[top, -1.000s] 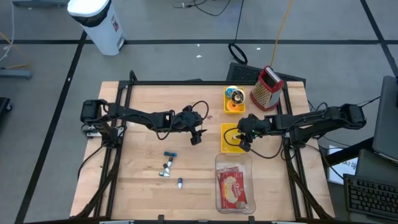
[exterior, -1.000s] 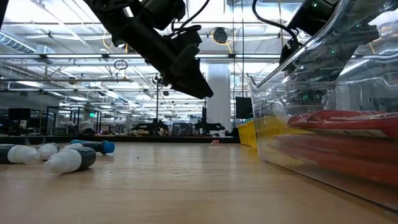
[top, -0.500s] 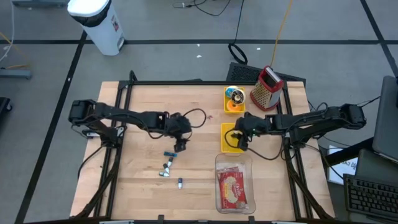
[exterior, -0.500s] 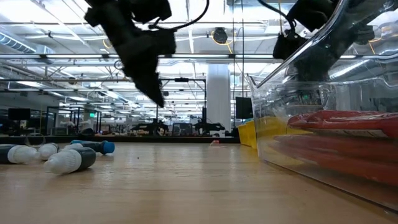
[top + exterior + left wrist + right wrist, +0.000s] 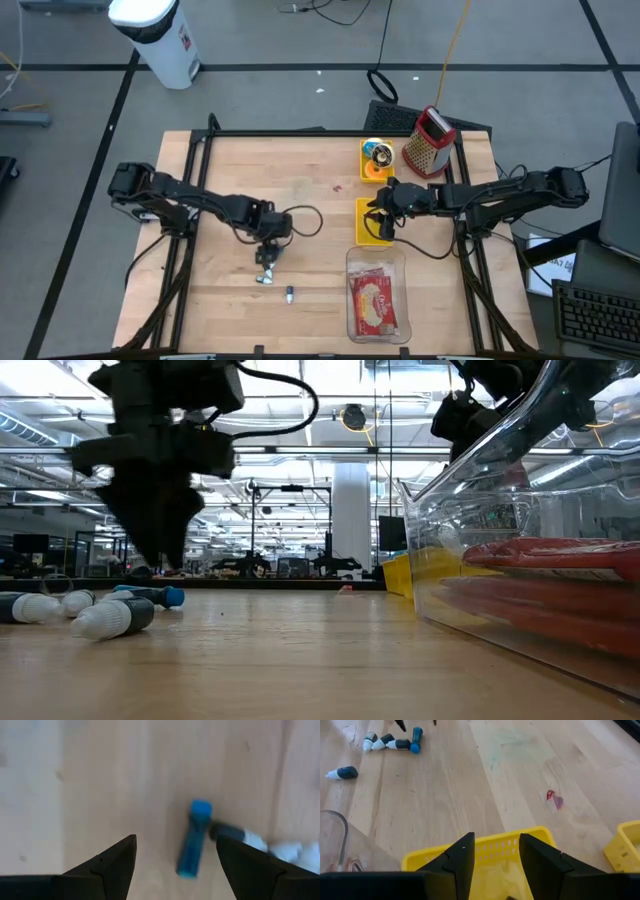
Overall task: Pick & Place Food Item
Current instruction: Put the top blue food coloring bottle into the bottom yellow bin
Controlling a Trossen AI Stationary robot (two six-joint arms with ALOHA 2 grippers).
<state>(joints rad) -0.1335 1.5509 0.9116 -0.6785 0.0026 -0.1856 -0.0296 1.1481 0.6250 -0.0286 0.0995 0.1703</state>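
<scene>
A red food packet point(image 5: 375, 302) lies inside a clear tub point(image 5: 352, 262) near the table's front edge; the low view shows the packet point(image 5: 560, 555) through the tub's wall. My left gripper point(image 5: 268, 240) points down, open, just above a small blue tube point(image 5: 195, 840) lying flat on the table; its fingers stand on either side of the tube without touching it. My right gripper point(image 5: 380, 218) hangs open, slanting down, over a yellow basket point(image 5: 485, 851).
Small dark-and-white bottles point(image 5: 265, 270) lie beside the blue tube, and one more point(image 5: 289, 293) lies nearer the front edge. A yellow bin holding a can point(image 5: 377, 158) and a metal grater point(image 5: 430, 140) stand at the back right. Bare wood lies left of the tube.
My left gripper has swung from the table's middle toward the near left, sunk a little and tipped from a slant to pointing almost straight down over the blue tube, its fingers staying open. My right gripper has tipped its fingers up a little over the yellow basket.
</scene>
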